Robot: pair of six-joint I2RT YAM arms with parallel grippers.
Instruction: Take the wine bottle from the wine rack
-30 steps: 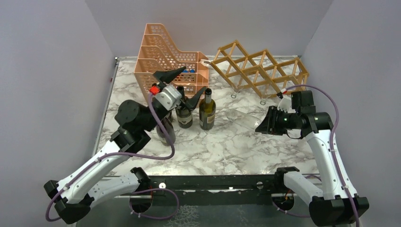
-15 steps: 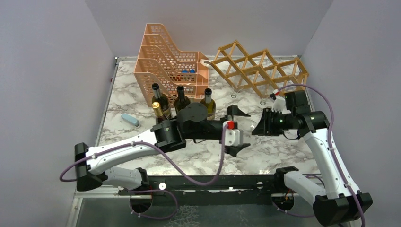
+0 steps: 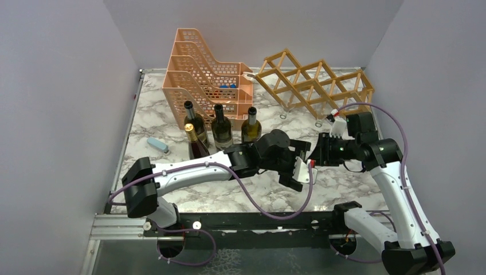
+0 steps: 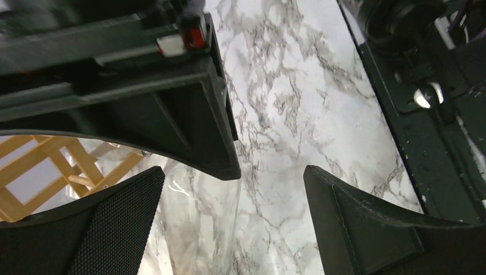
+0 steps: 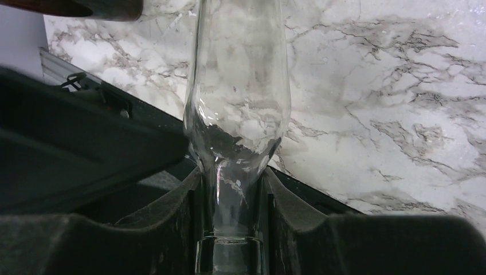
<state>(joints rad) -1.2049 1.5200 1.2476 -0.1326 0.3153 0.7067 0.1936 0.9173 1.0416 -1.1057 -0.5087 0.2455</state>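
The wine rack point(image 3: 312, 80), a tan wooden lattice, stands at the back right with clear glass bottles in its cells; a corner of it shows in the left wrist view point(image 4: 34, 166). My right gripper point(image 3: 321, 150) is shut on the neck of a clear glass wine bottle point(image 5: 240, 86) and holds it in front of the rack, above the table. In the right wrist view the fingers point(image 5: 231, 177) clamp the neck on both sides. My left gripper point(image 3: 301, 163) is open, its jaws point(image 4: 232, 172) on either side of the bottle's body point(image 4: 195, 217), which lies near the left finger.
Several dark wine bottles point(image 3: 220, 126) stand in front of the orange perforated tray organizer point(image 3: 200, 74) at the back left. A small blue object point(image 3: 157, 144) lies at the left. The black rail of the table's near edge point(image 4: 435, 143) runs below the grippers.
My left arm has swung from the standing dark bottles to the right, bringing its open jaws around the clear bottle. My right gripper has barely moved and still holds the neck.
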